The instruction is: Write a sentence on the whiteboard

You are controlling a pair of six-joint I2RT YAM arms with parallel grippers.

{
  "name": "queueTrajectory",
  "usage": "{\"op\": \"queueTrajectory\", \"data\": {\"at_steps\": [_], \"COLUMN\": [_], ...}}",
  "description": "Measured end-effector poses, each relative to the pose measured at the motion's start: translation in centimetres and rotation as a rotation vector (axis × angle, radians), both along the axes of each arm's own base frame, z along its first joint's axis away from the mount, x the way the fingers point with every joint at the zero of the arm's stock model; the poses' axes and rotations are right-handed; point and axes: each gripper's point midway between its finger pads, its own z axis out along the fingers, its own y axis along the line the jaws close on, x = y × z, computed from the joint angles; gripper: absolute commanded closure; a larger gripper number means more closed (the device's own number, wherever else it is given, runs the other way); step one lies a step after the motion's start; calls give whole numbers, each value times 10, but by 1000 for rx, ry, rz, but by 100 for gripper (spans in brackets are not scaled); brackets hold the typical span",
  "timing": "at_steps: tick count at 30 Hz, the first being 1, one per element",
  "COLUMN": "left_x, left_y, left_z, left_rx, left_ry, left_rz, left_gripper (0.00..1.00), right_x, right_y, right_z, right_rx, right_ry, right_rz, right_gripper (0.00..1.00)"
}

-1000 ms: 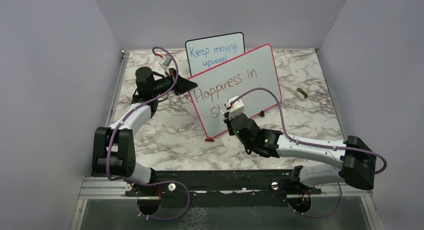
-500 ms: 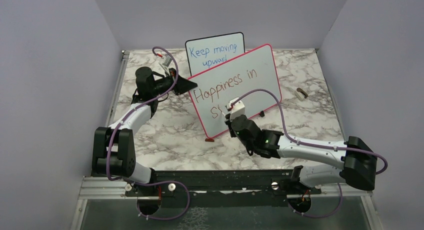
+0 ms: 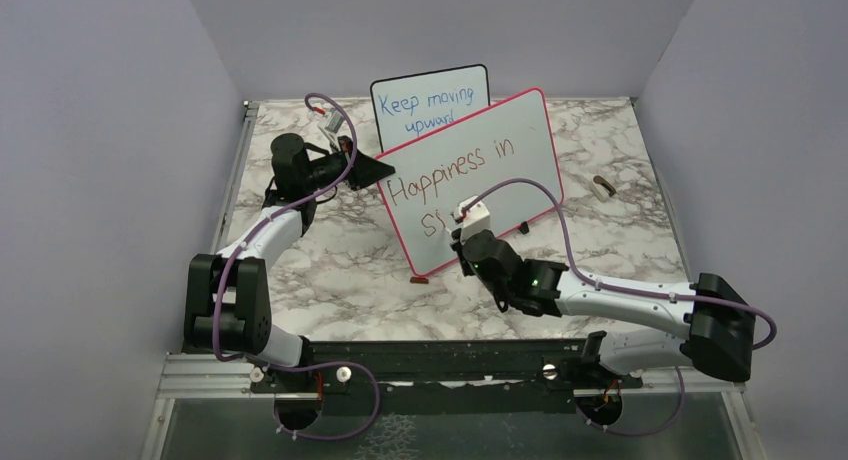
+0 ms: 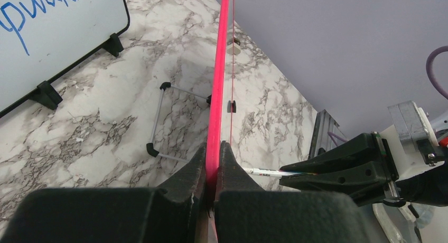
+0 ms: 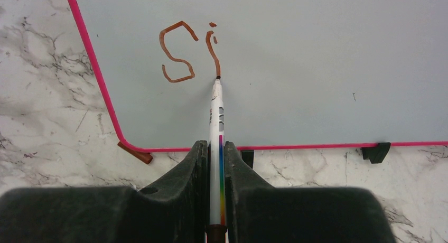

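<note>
The large white board with a pink-red frame (image 3: 520,185) stands tilted on the marble-patterned bench (image 3: 340,270), its edge pinched tight in the left pincer (image 4: 213,150); the right pincer (image 5: 214,148) is clamped on a slim white marker pen (image 5: 216,108), tip at the foot of the "i". The brownish-red handwritten sentence (image 3: 450,172) reads "Happiness in", then "Si". Too much pressure could rock the board in its clamp and skew the strokes; a slipping pen would break the line. From above, the tip shows past the right pincer.
</note>
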Motion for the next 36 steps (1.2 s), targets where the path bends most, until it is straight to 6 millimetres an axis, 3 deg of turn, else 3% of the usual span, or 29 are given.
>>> {"op": "queueTrajectory", "data": {"at_steps": [16, 36], "left_x": [0, 0], "left_y": [0, 0], "left_z": [0, 0], "left_rx": [0, 0], "left_ry": [0, 0], "left_rz": [0, 0], "left_gripper": [100, 100], "right_x": [6, 19], "right_y": [-3, -1], "right_z": [25, 22], "right_rx": [24, 19], "right_ry": [-76, -94], "right_rz": [2, -15], "right_gripper": [99, 99]}}
